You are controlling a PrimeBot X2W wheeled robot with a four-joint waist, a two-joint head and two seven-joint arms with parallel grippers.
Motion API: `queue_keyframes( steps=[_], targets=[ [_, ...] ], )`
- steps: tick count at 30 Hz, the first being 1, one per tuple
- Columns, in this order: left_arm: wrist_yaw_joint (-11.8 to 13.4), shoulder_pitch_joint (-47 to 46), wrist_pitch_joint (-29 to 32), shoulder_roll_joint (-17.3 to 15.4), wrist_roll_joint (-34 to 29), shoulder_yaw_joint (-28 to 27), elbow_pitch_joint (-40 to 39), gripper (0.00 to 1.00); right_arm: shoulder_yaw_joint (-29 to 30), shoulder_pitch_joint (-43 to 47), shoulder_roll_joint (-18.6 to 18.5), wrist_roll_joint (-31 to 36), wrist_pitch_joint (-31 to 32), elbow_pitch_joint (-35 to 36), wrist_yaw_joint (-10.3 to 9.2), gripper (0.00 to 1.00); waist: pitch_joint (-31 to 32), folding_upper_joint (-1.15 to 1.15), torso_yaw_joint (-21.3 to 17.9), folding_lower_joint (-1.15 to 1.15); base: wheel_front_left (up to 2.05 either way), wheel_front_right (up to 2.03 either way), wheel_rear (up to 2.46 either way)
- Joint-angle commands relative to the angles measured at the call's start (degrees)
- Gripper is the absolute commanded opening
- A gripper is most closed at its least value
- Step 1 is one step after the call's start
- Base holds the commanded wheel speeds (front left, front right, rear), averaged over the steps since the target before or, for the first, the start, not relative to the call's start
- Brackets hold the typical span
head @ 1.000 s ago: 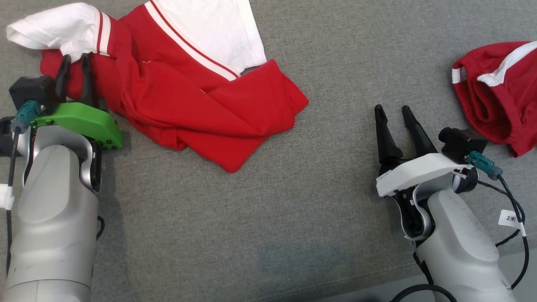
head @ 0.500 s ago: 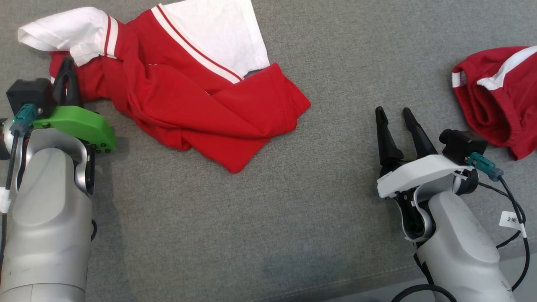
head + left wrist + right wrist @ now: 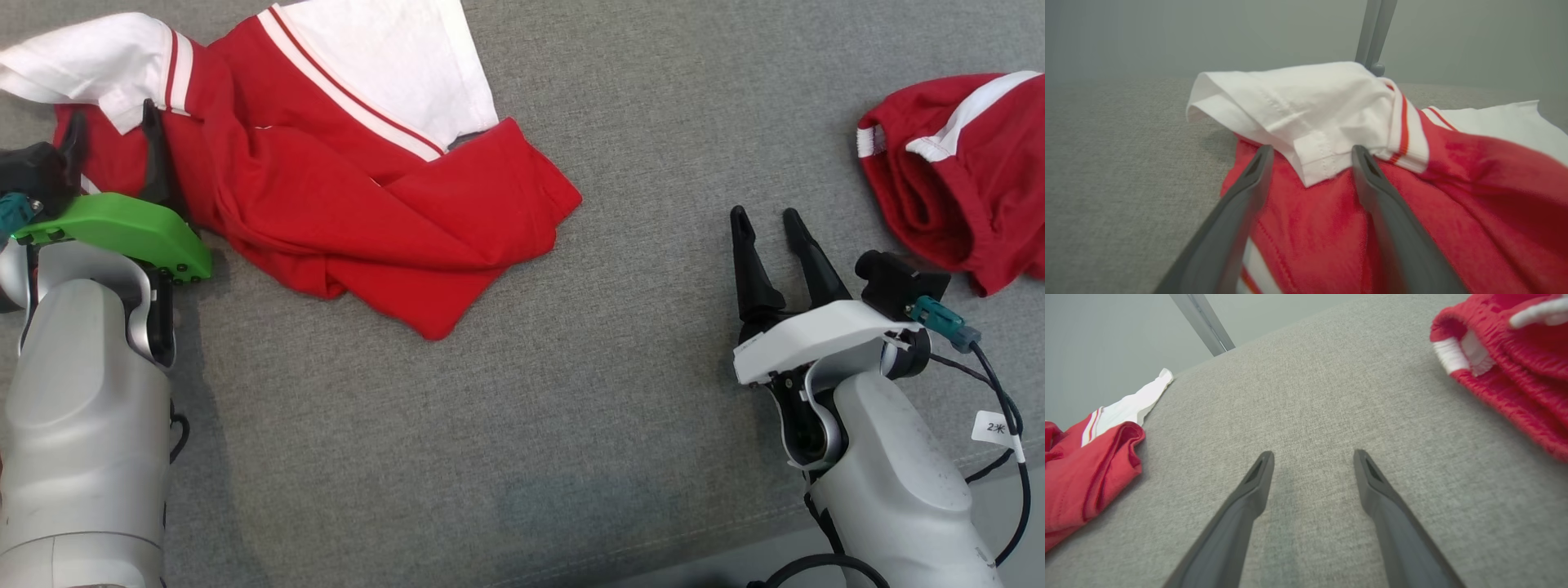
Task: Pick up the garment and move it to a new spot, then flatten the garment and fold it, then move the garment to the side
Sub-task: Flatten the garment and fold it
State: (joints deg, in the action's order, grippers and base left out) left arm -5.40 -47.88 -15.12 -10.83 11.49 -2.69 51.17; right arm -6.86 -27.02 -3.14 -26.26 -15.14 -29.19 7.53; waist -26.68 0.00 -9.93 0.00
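The garment point(image 3: 343, 212) is a crumpled red shirt with white sleeves and striped trim, lying at the upper left of the grey surface. My left gripper point(image 3: 114, 139) is at its left end, open. In the left wrist view the left gripper point(image 3: 1312, 153) has its fingers spread either side of the white sleeve hem of the garment point(image 3: 1453, 196), gripping nothing. My right gripper point(image 3: 765, 218) stands open over bare surface at the right, well away from the shirt. From the right wrist, the right gripper point(image 3: 1312, 457) holds nothing, and the garment point(image 3: 1081, 469) lies far to the left.
A second red item with white trim point(image 3: 955, 204) lies bunched at the far right, close to the right gripper; it shows again point(image 3: 1515, 363). A grey metal post point(image 3: 1376, 32) rises behind the shirt. The grey surface point(image 3: 522, 408) ends at a front edge near the bottom.
My left gripper, partly open half a second ago at the shirt's left end, now stands wide open. The whole picture has slid a little left. The right gripper has not moved.
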Motion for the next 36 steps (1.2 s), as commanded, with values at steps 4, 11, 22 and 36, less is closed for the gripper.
queue_keyframes(
  steps=[4, 11, 22, 36],
  targets=[
    [-0.7, -1.3, 0.0, 0.1, 1.0, -0.3, 2.0, 1.00, -0.1, 0.3, -0.1, -0.1, 0.0, 0.1, -0.09, 1.00, -0.1, 0.00, -0.2, 0.00, 0.00, 0.00, 0.00],
    [-1.6, -2.3, 0.0, 0.3, 1.6, 0.3, 3.7, 0.23, -0.2, 0.1, 0.0, -0.1, 0.0, 0.3, -0.09, 1.00, -0.4, 0.00, -0.1, 0.00, 0.00, 0.00, 0.00],
    [-2.0, -1.8, 0.0, 0.1, 1.5, 1.1, 1.8, 0.00, 0.1, -0.1, 0.0, 0.4, 0.0, 0.3, -0.09, 1.00, -0.1, 0.00, 0.3, 0.00, 0.00, 0.00, 0.00],
    [-2.1, 7.7, 0.0, 4.1, 0.6, -1.6, -19.1, 0.00, 0.9, 3.7, 0.0, 0.3, 0.0, -1.1, -0.09, 1.00, 10.0, 0.00, 6.1, 0.00, 0.00, 0.00, 0.00]
  ],
)
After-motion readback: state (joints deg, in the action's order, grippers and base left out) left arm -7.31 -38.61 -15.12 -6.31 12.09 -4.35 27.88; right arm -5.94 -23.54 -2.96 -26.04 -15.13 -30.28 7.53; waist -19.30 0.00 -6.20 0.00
